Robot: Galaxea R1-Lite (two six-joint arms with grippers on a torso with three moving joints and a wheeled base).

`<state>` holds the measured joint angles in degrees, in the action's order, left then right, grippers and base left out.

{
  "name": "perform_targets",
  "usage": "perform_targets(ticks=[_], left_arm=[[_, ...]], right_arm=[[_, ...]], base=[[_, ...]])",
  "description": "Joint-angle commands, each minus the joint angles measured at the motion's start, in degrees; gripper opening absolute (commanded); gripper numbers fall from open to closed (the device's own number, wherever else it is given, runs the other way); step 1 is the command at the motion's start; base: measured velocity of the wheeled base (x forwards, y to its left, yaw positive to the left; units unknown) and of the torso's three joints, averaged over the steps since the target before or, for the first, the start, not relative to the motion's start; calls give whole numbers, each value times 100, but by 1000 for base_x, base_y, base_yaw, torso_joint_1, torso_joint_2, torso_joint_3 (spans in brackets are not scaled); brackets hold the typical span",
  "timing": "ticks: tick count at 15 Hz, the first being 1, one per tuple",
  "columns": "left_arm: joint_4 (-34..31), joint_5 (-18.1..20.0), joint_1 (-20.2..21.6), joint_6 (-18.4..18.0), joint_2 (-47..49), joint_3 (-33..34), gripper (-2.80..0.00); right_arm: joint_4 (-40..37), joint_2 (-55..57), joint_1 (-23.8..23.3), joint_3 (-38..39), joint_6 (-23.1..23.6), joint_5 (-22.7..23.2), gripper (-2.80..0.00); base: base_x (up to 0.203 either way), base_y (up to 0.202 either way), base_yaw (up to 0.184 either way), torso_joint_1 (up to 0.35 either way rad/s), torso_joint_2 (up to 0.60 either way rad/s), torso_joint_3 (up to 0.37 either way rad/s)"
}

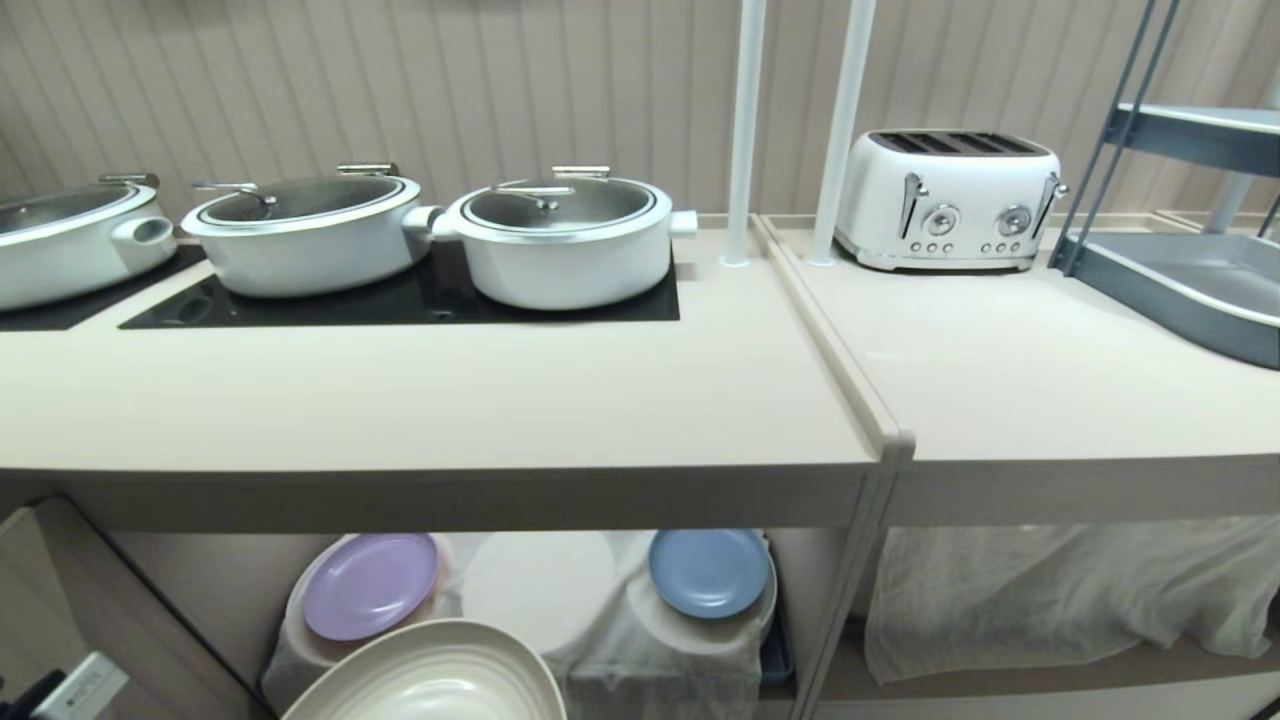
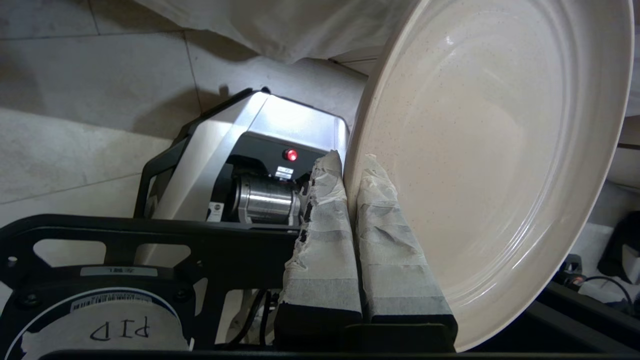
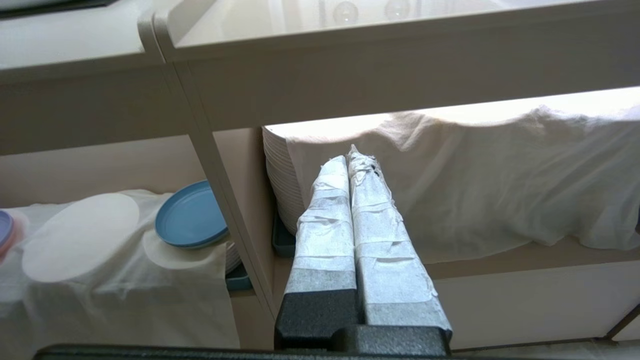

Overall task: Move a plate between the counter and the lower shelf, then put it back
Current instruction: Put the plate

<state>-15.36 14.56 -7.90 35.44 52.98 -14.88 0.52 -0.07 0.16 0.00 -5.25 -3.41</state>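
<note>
Below counter (image 1: 430,400): left fingers (image 2: 350,175) clamp plate (image 2: 495,165) rim; right fingers (image 3: 350,170) closed, empty.

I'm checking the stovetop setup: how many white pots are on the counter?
3, in a row along the back of the counter: one pot cut off at the left edge, a middle pot, and a right pot. More may sit beyond the left edge.
</note>
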Motion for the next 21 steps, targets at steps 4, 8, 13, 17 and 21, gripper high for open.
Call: perform_targets(ticks=[4,8,13,17,21], left_arm=[[-10,21,-1,25,20,-6,-280],[-10,30,-1,16,20,-6,-280],[-10,30,-1,16,20,-14,-280],[-10,30,-1,16,20,-14,-280],[-10,30,-1,16,20,-50,-280]], right_arm=[[9,7,2,0,-2,-1,-280],[9,7,2,0,-11,-1,-280],[9,7,2,0,-11,3,-280],[9,7,2,0,-11,5,-280],[9,7,2,0,-11,6,-280]], base=[[0,0,0,271,-573,-308],[0,0,0,272,-581,-301],[0,0,0,178,-370,-193],[0,0,0,165,-333,-176],[0,0,0,158,-318,-160]])
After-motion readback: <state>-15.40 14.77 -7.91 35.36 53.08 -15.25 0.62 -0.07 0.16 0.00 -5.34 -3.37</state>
